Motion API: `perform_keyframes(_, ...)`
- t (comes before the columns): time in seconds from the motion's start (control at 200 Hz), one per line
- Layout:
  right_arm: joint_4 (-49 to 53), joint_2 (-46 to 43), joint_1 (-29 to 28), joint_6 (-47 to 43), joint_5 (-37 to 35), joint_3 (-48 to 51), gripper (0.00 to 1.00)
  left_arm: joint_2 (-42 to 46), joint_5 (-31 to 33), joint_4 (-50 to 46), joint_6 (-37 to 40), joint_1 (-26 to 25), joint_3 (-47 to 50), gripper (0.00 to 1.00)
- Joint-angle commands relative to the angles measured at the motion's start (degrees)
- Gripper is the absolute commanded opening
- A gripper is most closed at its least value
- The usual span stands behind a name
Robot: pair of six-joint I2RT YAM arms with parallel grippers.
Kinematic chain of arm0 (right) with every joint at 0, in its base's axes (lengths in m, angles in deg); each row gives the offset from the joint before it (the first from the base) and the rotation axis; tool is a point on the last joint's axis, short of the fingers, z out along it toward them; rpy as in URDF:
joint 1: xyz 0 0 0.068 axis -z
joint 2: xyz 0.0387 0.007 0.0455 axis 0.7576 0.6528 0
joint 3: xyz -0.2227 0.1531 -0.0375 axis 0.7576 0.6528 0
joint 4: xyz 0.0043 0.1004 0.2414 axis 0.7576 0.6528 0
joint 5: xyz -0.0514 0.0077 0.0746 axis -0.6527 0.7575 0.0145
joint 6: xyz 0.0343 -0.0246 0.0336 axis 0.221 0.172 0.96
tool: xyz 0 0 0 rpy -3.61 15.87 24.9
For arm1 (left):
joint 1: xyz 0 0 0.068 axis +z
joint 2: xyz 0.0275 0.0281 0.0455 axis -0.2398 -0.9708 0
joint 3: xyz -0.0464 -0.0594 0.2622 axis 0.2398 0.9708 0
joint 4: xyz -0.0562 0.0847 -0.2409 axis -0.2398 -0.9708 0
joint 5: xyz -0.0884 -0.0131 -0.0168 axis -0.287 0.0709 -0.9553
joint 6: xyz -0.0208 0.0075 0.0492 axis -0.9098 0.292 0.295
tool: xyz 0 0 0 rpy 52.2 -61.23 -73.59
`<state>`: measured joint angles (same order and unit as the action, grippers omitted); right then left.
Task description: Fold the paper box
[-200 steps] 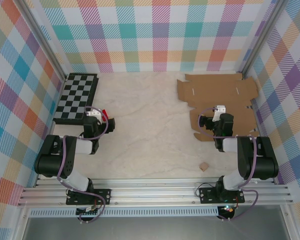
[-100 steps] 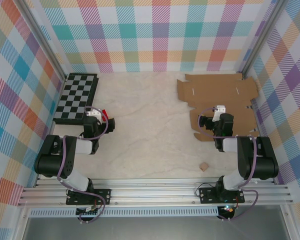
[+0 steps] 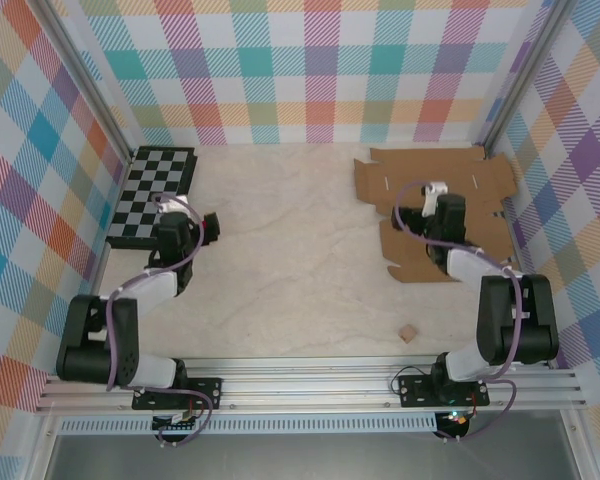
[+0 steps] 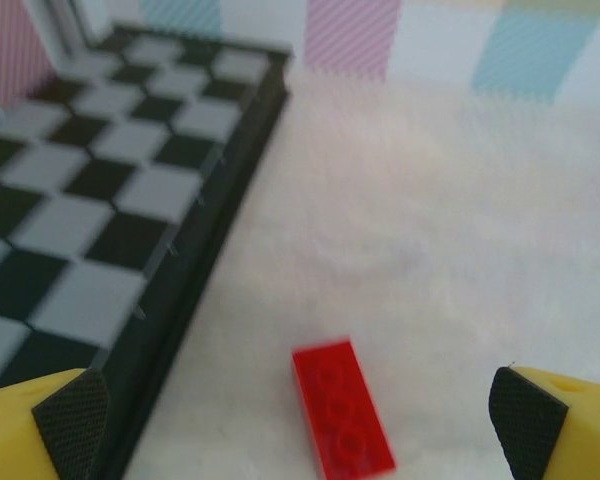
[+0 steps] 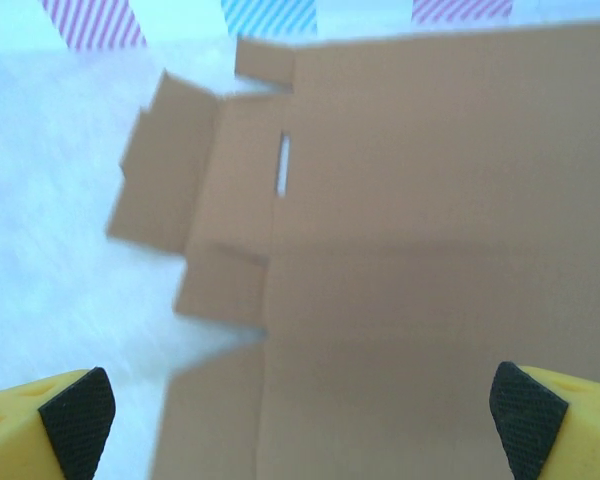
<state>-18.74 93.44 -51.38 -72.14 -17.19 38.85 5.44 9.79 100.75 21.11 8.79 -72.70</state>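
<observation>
We find the paper box (image 3: 390,178) lying as an unfolded sheet on the table (image 3: 300,250), far right, near the right wall. The right gripper (image 5: 302,425) hangs over it, jaws wide apart, holding nothing. The left gripper (image 4: 298,425) sits just beside the chessboard (image 3: 155,195) at far left, jaws likewise spread, with a red brick (image 4: 342,408) below. A small cardboard scrap (image 3: 408,334) lies near the right arm's base
</observation>
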Motion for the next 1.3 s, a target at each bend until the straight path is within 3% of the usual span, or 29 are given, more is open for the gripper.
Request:
perform_keyframes(0.0,20.23,1.3,-0.2,4.55,-3.98,-11.26,1.0,2.57,3.88,-11.91,-6.86,-0.77,-4.2,1.0)
perform_keyframes(0.13,32.51,9.42,0.07,6.77,-7.79,-22.72,1.0,2.4,5.75,-19.15,-17.88,-1.51,-8.58,1.0)
perform_keyframes(0.395,44.69,23.45,1.81,12.1,-6.98,-37.02,1.0,1.68,-10.44,-28.06,-24.62,-2.44,-16.83,1.0)
perform_keyframes(0.525,47.08,27.45,2.01,15.84,-5.29,-40.11,1.0,-1.15,-13.56,-32.54,-24.39,-4.37,-21.16,1.0)
perform_keyframes(0.875,48.54,30.48,1.09,22.37,3.5,-38.13,1.0,-8.15,-16.54,-38.97,-27.05,-10.18,-28.15,1.0)
perform_keyframes(1.3,46.43,29.38,-6.54,23.41,3.91,-30.45,1.0,-14.02,-22.81,-41.01,-28.84,-12.61,-30.41,1.0)
